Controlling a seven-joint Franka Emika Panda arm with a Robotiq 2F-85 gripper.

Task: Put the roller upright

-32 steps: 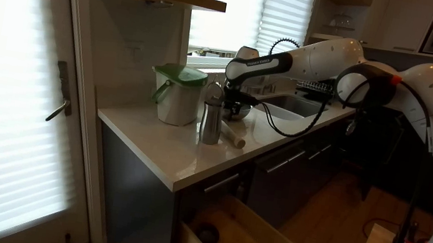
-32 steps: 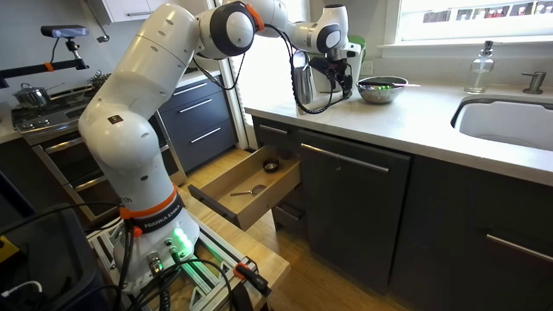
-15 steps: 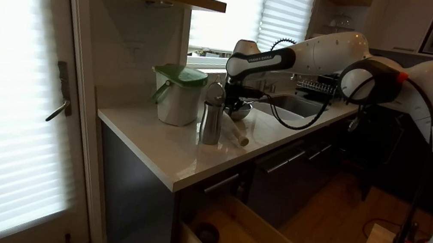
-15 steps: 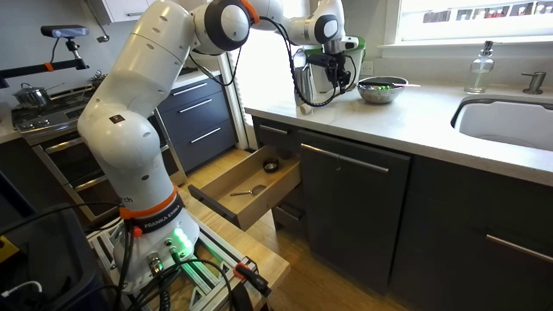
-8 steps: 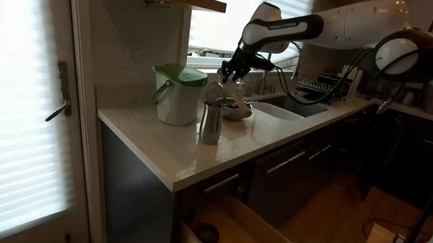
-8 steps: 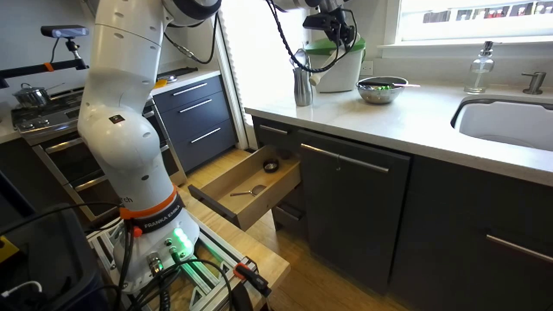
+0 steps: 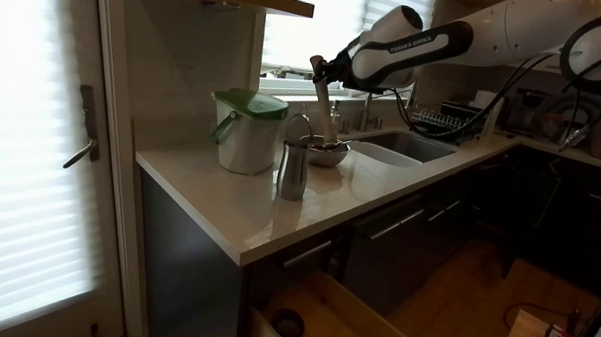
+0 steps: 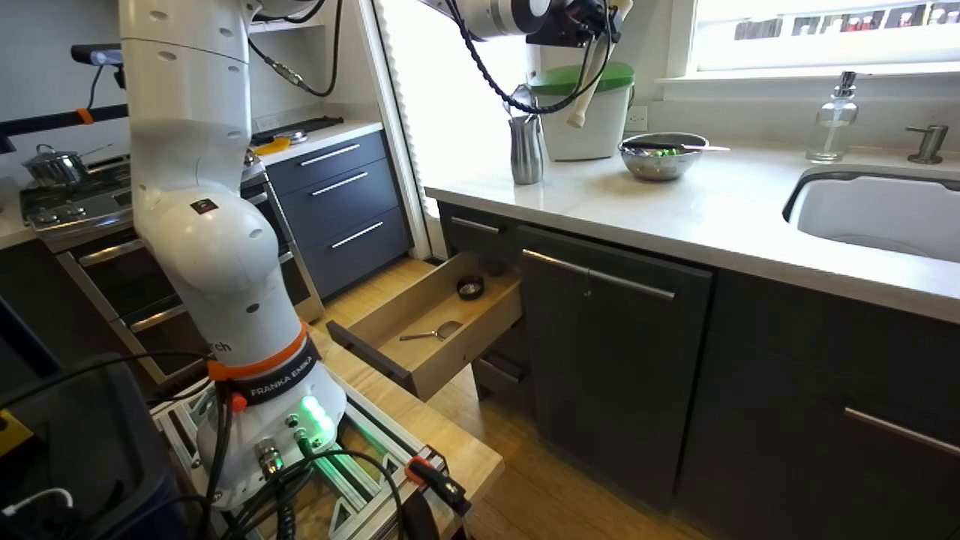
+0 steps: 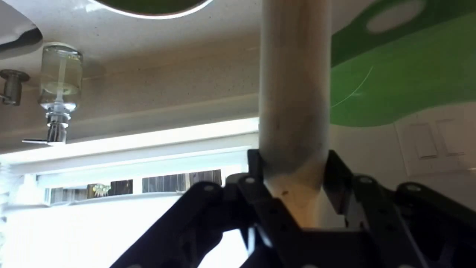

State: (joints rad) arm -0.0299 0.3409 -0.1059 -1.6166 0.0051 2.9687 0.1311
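Observation:
My gripper (image 7: 323, 71) is shut on the roller (image 7: 325, 106), a slender light-brown wooden cylinder, near its upper end. Held in the air above the counter (image 7: 224, 192), the roller leans at a steep slant, with its lower end off the surface in both exterior views. In an exterior view the roller (image 8: 594, 82) hangs in front of the white bin. The wrist view shows the roller (image 9: 295, 82) running up between the two black fingers (image 9: 336, 175), which press on its sides. The far end lies outside the wrist picture.
A steel cup (image 7: 292, 173) stands on the counter near the white bin with green lid (image 7: 247, 142). A metal bowl (image 8: 663, 161) with utensils sits beside them, and a sink (image 8: 885, 214) lies further along. Below, a drawer (image 8: 420, 330) is pulled out.
The roller has come up off the counter, where it lay flat, and has swung to a steep slant. My arm has risen, and the wrist has tipped from pointing down to a clear slant.

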